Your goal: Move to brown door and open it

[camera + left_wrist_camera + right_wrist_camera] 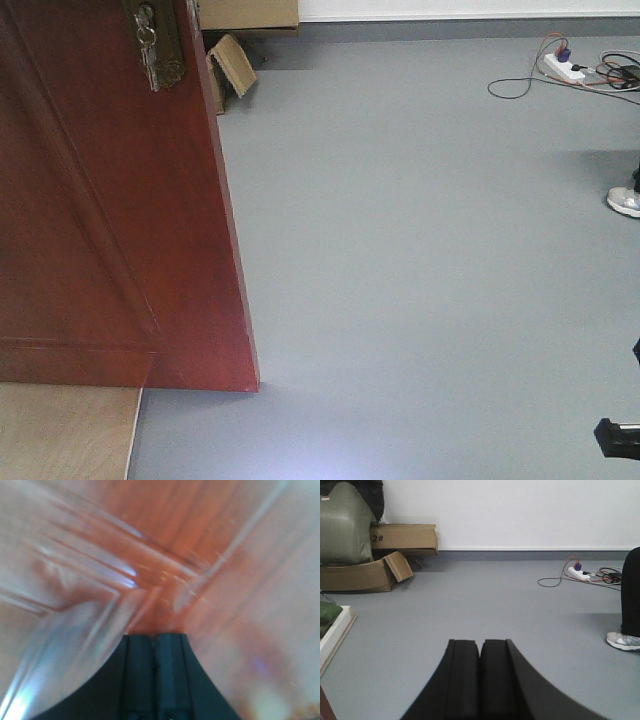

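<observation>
While the brown door [110, 200] fills the nine o'clock side of the front view, its glossy reddish panel runs from the top edge down to a bottom corner near the middle of the frame, standing on the grey floor [420, 260]. A dark brass lock plate [160, 45] with keys [148, 40] hanging from it sits at eleven o'clock on the door. The left claw [155, 642] has its two black fingers pressed together, holding nothing, right up against the blurred red door surface [165, 540]. The right claw [480, 650] is likewise closed and empty, facing open floor. Cardboard boxes [380, 565] lie at ten o'clock in the right wrist view, a power strip [579, 573] with cables at two o'clock, and a sneaker [623, 641] at three o'clock.
</observation>
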Controlling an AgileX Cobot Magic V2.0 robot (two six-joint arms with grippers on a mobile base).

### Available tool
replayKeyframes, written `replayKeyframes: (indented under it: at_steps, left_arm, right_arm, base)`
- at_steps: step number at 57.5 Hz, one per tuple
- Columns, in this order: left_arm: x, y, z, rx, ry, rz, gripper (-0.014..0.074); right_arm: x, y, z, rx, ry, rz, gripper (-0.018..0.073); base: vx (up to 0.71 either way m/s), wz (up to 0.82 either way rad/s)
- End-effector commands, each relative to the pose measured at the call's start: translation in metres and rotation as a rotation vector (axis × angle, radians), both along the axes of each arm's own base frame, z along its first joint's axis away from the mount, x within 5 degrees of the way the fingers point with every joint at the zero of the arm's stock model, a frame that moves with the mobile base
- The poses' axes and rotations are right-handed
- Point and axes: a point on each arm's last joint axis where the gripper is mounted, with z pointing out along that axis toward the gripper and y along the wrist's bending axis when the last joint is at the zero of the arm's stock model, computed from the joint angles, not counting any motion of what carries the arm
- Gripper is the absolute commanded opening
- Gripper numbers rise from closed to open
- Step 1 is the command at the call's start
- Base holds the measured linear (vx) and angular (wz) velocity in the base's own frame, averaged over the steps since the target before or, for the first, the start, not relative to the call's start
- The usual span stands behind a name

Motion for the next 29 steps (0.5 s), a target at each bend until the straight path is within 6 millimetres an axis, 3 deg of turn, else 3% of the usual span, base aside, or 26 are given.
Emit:
replayKeyframes:
  at_steps: [1, 29]
  left_arm:
    - [-0.0126, -0.0039, 0.0273, -0.022, -0.085, 0.011, -0.0006]
    - [-0.0126, -0.0039, 0.0273, -0.022, -0.085, 0.011, -0.0006]
  right_arm:
    - [0.0022, -0.0004, 0.0053, -0.012, -0.065, -0.003, 0.0000]
    - [0.0022, -0.0004, 0.0053, -0.012, -0.065, -0.003, 0.0000]
  base:
    - [0.05, -0.02]
    - [0.05, -0.02]
